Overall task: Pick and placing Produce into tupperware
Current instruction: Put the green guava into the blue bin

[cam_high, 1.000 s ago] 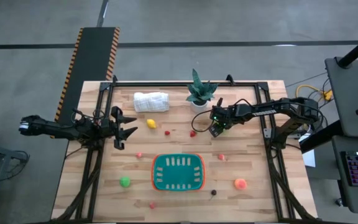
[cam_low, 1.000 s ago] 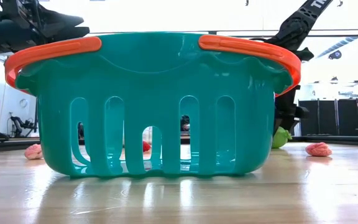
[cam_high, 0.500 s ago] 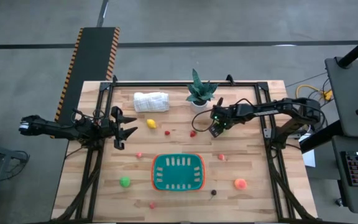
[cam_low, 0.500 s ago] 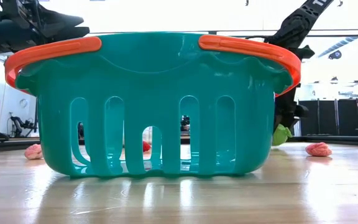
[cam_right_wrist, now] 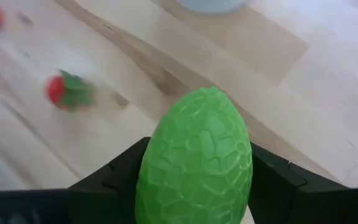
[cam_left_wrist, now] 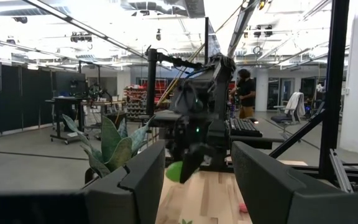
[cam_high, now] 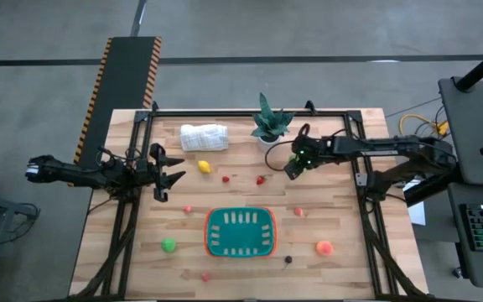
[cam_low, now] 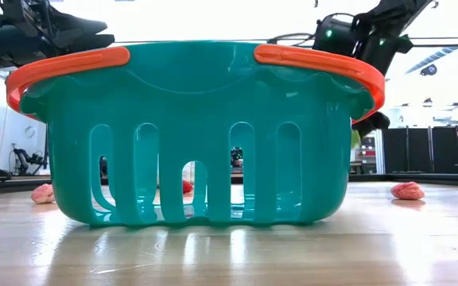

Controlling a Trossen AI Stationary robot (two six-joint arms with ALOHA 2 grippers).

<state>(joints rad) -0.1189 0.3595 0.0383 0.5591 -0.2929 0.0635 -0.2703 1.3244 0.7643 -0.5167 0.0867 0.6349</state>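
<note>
The tupperware (cam_high: 240,232), teal with an orange-red rim, stands at the near middle of the table. Produce lies scattered around it: a yellow piece (cam_high: 204,166), a green one (cam_high: 168,245), an orange-pink one (cam_high: 324,247), a red strawberry (cam_high: 261,179) and a dark one (cam_high: 288,259). My right gripper (cam_high: 293,168) hangs near the potted plant, shut on a green, scaly, egg-shaped piece (cam_right_wrist: 194,162). My left gripper (cam_high: 170,178) waits open at the table's left edge, its fingers empty. My right gripper pinches the green piece by its two long sides (cam_right_wrist: 151,180) between its two fingers (cam_right_wrist: 114,180). The fingers slant down from the table's right side. The piece points its narrow end away from the wrist and is lifted clear of the table.
A potted green plant (cam_high: 268,126) stands just beyond my right gripper, and a rolled white cloth (cam_high: 204,137) lies at the far left. Small red pieces (cam_high: 188,209) (cam_high: 298,211) lie around the tupperware. The low view is filled by the tupperware's wall (cam_low: 197,135).
My right gripper has risen from the table with the green piece, which is now lifted clear, and has drawn back a little toward the table's right edge, tipping to a shallower slant.
</note>
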